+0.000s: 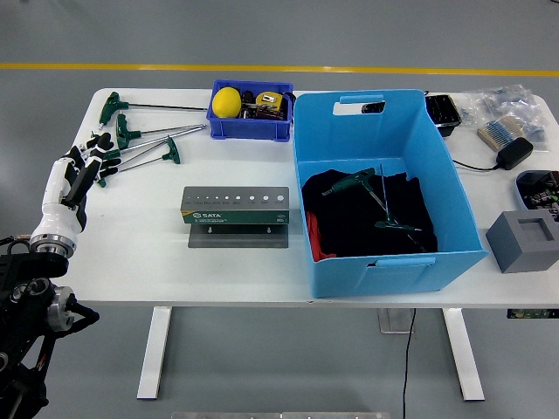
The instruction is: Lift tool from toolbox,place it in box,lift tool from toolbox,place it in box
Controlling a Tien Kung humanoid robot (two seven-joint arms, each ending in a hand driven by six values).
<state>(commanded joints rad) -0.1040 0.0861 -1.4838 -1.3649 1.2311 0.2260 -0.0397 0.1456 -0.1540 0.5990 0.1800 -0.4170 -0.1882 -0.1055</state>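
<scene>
— Legible markings on the table?

— One only. The green and grey tool holder point(235, 206) at the centre carries the brand "SATA" in white on its green front strip, left of middle.

— Anything beside that brand?

— Fine white print follows it along the strip, too small to read. Small marks sit by the row of holes on the grey top face, also unreadable.

— Other labels?

— None that can be read.
</scene>
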